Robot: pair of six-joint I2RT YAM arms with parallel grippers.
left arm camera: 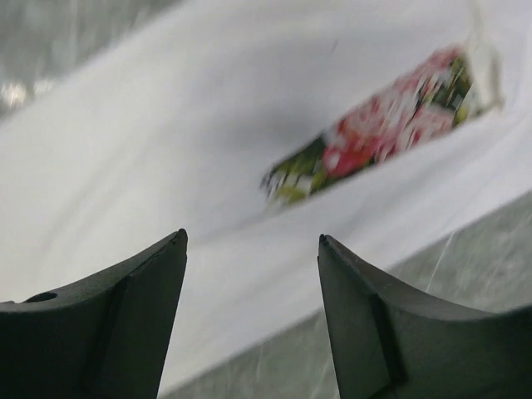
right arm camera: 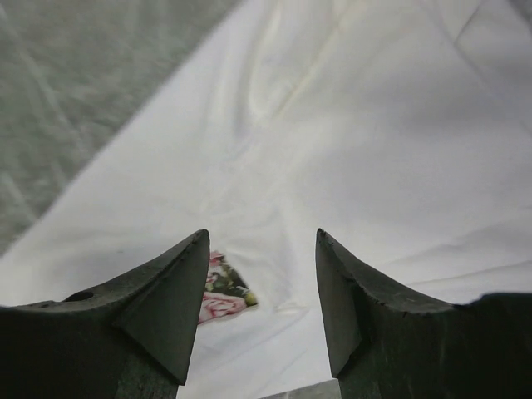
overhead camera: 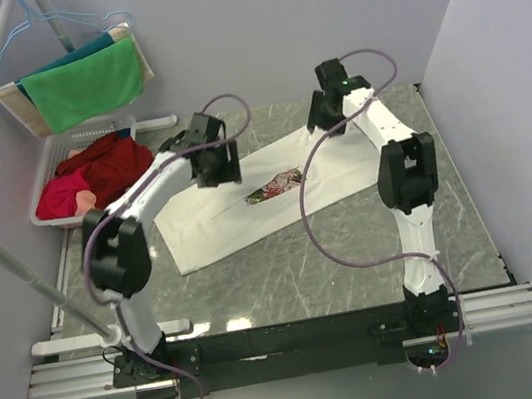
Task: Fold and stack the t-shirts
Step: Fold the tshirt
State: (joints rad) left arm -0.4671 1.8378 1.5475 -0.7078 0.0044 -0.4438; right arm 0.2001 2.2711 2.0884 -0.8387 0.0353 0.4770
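One white t-shirt lies on the marble table as a long diagonal strip, its sides folded in, with a sliver of rose print showing in the middle. My left gripper hovers over the strip's left half, open and holding nothing. In the left wrist view the left gripper is above the t-shirt near its front edge, with the rose print ahead. My right gripper hangs over the strip's far right end. In the right wrist view the right gripper stands open over the t-shirt, beside the rose print.
A white basket with red and pink clothes stands at the back left. Above it a green cloth and a teal one hang on a rack. A white pole slants along the left side. Walls close in at the back and right.
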